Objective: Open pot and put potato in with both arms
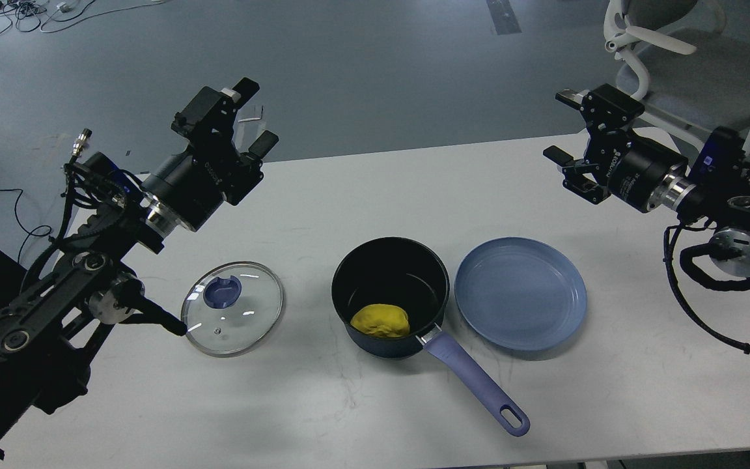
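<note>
A dark blue pot [390, 260] with a purple handle [476, 384] stands open at the table's middle. A yellow potato [381, 320] lies inside it at the front. The glass lid [232, 307] with a blue knob lies flat on the table left of the pot. My left gripper [252, 114] is open and empty, raised over the table's far left edge. My right gripper [564, 127] is open and empty, raised at the far right, well away from the pot.
An empty blue plate [521, 293] sits just right of the pot. A white office chair [668, 45] stands behind the table's right corner. Cables lie on the floor at the far left.
</note>
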Available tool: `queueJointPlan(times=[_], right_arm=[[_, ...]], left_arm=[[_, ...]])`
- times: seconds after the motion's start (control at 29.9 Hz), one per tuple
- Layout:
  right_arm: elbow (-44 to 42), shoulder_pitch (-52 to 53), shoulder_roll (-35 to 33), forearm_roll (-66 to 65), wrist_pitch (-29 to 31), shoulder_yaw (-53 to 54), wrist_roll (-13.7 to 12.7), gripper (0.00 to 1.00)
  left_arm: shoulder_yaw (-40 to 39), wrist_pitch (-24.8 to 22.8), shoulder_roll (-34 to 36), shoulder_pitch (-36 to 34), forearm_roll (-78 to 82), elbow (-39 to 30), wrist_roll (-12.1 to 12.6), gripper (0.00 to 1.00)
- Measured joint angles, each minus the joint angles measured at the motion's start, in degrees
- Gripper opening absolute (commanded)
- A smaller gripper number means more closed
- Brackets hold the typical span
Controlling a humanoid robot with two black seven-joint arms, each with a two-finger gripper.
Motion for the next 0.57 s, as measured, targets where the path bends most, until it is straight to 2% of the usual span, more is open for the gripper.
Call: queueJointPlan(times=[0.07, 0.17, 0.57], right_arm=[[-0.1, -2.4, 0.0, 1.4, 3.2, 1.9, 0.0, 0.96], [-0.2, -5.0, -0.1, 2.0, 4.7, 3.6, 0.0, 0.99], [-0.2, -8.2, 0.8, 2.1, 4.9, 6.4, 0.0, 1.0]], left_arm=[[-1.6, -0.2, -1.9, 2.1, -0.8, 0.2, 0.0, 0.97], [-3.1, -0.6, -4.5, 4.1, -2.0, 1.3, 0.0, 0.97], [-4.1, -0.6, -8.8, 5.9, -2.4, 3.0, 0.2, 0.97]])
